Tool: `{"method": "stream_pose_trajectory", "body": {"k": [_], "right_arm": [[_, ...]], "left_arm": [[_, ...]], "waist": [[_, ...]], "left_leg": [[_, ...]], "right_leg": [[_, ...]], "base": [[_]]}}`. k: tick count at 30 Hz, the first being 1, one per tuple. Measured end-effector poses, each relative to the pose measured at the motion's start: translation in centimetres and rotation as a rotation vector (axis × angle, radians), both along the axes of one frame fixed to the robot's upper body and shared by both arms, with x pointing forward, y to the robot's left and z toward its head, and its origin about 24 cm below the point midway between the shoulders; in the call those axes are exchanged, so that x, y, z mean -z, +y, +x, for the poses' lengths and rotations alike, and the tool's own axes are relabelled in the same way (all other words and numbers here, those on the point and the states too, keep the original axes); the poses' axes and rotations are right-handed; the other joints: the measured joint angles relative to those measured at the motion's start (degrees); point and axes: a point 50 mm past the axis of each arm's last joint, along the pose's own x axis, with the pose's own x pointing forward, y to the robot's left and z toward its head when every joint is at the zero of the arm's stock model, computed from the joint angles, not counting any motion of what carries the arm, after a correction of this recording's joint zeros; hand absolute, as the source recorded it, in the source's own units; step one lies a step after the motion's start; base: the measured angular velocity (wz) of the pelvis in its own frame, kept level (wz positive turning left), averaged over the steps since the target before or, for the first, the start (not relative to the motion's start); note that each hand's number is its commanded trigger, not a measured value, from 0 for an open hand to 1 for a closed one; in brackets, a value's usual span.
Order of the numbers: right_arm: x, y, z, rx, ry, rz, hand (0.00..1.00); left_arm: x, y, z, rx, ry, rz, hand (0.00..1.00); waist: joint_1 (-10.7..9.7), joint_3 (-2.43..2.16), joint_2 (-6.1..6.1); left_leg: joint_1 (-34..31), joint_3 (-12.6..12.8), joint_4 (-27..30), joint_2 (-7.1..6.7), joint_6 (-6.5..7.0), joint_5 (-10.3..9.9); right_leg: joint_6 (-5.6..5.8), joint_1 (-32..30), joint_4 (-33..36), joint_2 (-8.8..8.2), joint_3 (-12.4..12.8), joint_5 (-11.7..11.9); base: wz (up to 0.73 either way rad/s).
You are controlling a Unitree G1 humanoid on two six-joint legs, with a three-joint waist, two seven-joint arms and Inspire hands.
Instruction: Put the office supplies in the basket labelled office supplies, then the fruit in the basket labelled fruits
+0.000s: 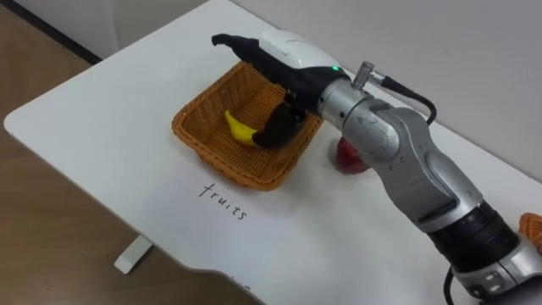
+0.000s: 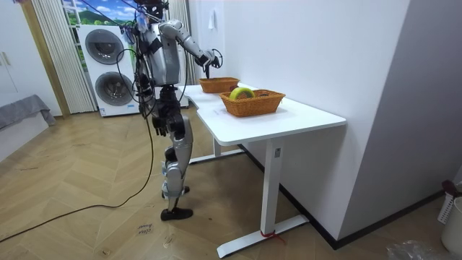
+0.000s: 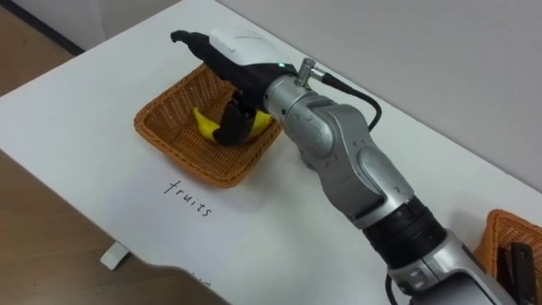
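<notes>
Right hand (image 1: 286,52) over basket (image 1: 203,140), fingers straight and apart above far rim, thumb pointing down beside banana (image 1: 240,127) lying inside, apple (image 1: 347,159) on table (image 1: 110,102) behind forearm.

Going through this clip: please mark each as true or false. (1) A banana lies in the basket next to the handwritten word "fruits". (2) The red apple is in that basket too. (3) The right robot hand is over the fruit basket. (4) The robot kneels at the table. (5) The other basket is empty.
1. True: the banana lies in the fruit basket.
2. False: the red apple sits on the table beside the basket, partly hidden behind the right arm.
3. True: the right robot hand is over it, above the banana.
4. False: the room view shows it standing upright.
5. False: the other basket holds a yellow-green thing.
</notes>
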Motion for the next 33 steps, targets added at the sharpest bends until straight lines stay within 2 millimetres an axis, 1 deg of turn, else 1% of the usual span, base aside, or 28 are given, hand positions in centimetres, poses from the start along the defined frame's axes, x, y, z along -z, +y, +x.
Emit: {"method": "stream_pose_trajectory", "body": {"k": [4,7,10,11,13,15,16,18,19,21,22,24,26,28,29,30,33], "right_arm": [[-0.2,-0.4,0.2,0.02,-0.001,0.013,0.0],[-0.6,-1.1,0.4,0.049,-0.008,0.057,0.0],[-1.0,-2.0,0.7,0.093,-0.029,0.103,0.0],[-1.2,-2.5,0.8,0.115,-0.043,0.129,0.0],[-1.4,-3.5,1.0,0.159,-0.061,0.164,0.0],[-1.5,-5.0,1.2,0.217,-0.07,0.226,0.0],[-1.6,-5.4,1.2,0.229,-0.072,0.235,0.0],[-1.4,-7.3,1.2,0.297,-0.075,0.299,0.0],[-1.3,-7.7,1.2,0.313,-0.073,0.32,0.0],[-1.0,-8.8,1.1,0.359,-0.067,0.396,0.0],[-0.9,-9.0,1.0,0.371,-0.068,0.405,0.0],[-0.5,-10.2,0.9,0.422,-0.062,0.451,0.0],[-0.1,-11.1,0.9,0.463,-0.052,0.468,0.0],[0.2,-11.7,0.9,0.493,-0.044,0.477,0.0],[0.4,-11.9,1.0,0.504,-0.038,0.476,0.0],[0.6,-12.2,1.1,0.52,-0.033,0.478,0.0],[1.3,-13.4,1.3,0.577,-0.007,0.482,0.0]], "left_arm": [[0.1,-0.2,-0.2,-0.006,0.011,-0.002,0.0],[0.1,-0.2,-0.4,-0.009,0.015,-0.002,0.0],[0.1,0.0,-0.6,-0.027,0.011,-0.001,0.0],[0.0,0.1,-0.8,-0.041,0.01,0.001,0.0],[0.0,0.3,-1.1,-0.06,0.014,0.001,0.0],[0.1,0.3,-1.5,-0.072,0.021,0.001,0.0],[0.1,0.4,-1.7,-0.078,0.022,0.001,0.0],[0.1,0.2,-1.9,-0.088,0.028,0.001,0.0],[0.2,0.1,-1.9,-0.089,0.028,-0.001,0.0],[0.4,-0.6,-2.2,-0.106,0.037,-0.017,0.0],[0.5,-0.7,-2.3,-0.114,0.04,-0.02,0.0],[0.5,-0.8,-2.4,-0.129,0.043,-0.025,0.0],[0.4,-0.5,-2.2,-0.141,0.03,-0.02,0.0],[0.3,-0.3,-2.2,-0.153,0.025,-0.015,0.0],[0.3,-0.2,-2.3,-0.158,0.028,-0.013,0.0],[0.3,-0.3,-2.3,-0.158,0.032,-0.013,0.0],[0.3,-0.2,-2.4,-0.159,0.034,-0.01,0.0]], "waist": [[0.0,0.0,0.01],[-0.1,-0.01,0.06],[-0.7,-0.01,0.26],[-1.3,-0.04,0.34],[-1.7,-0.08,0.67],[-2.6,-0.13,1.12],[-2.8,-0.13,1.24],[-3.6,-0.18,1.89],[-3.7,-0.19,2.11],[-4.7,-0.47,3.0],[-4.9,-0.52,3.25],[-6.2,-0.84,3.99],[-6.4,-0.88,4.18],[-7.1,-0.91,4.18],[-8.0,-0.98,4.07],[-8.5,-1.01,4.01],[-9.3,-1.15,3.84]], "left_leg": [[0.1,0.1,0.0,0.03,0.0,0.0],[0.2,0.1,0.1,0.03,0.0,0.0],[0.2,0.1,0.1,0.03,0.0,0.0],[0.2,0.1,0.1,0.04,0.0,0.0],[0.3,0.2,0.2,0.02,0.0,0.0],[0.4,0.3,0.2,0.0,0.01,0.0],[0.4,0.4,0.2,0.0,0.01,0.0],[0.5,0.8,0.3,0.02,0.01,0.0],[0.6,1.1,0.3,0.06,0.01,0.0],[1.2,2.1,0.1,0.12,0.06,0.0],[1.3,2.3,0.0,0.14,0.07,0.0],[1.7,2.6,-0.2,0.21,0.11,0.0],[2.4,3.3,-0.6,0.43,0.11,0.0],[3.0,3.4,-0.9,0.58,0.11,0.0],[3.1,3.4,-0.9,0.57,0.11,0.0],[3.2,3.4,-0.9,0.54,0.11,0.0],[3.3,3.5,-0.8,0.49,0.12,0.0]], "right_leg": [[0.0,0.0,0.0,0.01,0.0,0.0],[-0.01,0.1,0.0,0.02,0.0,0.0],[-0.02,0.1,0.0,0.03,0.4,0.0],[-0.02,0.2,0.0,0.02,0.4,0.0],[-0.04,0.4,0.0,0.0,0.4,0.0],[-0.04,0.3,0.0,-0.08,0.4,0.0],[-0.04,0.3,0.0,-0.08,0.5,0.0],[-0.05,0.3,0.1,-0.11,1.0,0.0],[-0.05,0.3,0.0,-0.12,1.3,0.0],[-0.06,0.5,0.1,-0.18,2.0,0.0],[-0.06,0.5,0.2,-0.19,2.2,0.0],[-0.06,0.5,0.3,-0.21,2.6,0.0],[-0.06,0.7,0.5,-0.16,3.2,0.0],[-0.06,0.8,1.0,-0.13,3.2,0.0],[-0.06,0.9,0.9,-0.13,3.2,0.0],[-0.06,1.0,0.9,-0.14,3.2,0.0],[-0.06,1.2,0.9,-0.17,3.2,0.0]], "base": [[0.0],[0.0],[0.0],[0.0],[0.0],[0.0],[-0.03],[-0.08],[-0.19],[-0.24],[-0.2],[-0.11],[-0.17],[-0.09],[0.0],[0.0],[0.0]]}}
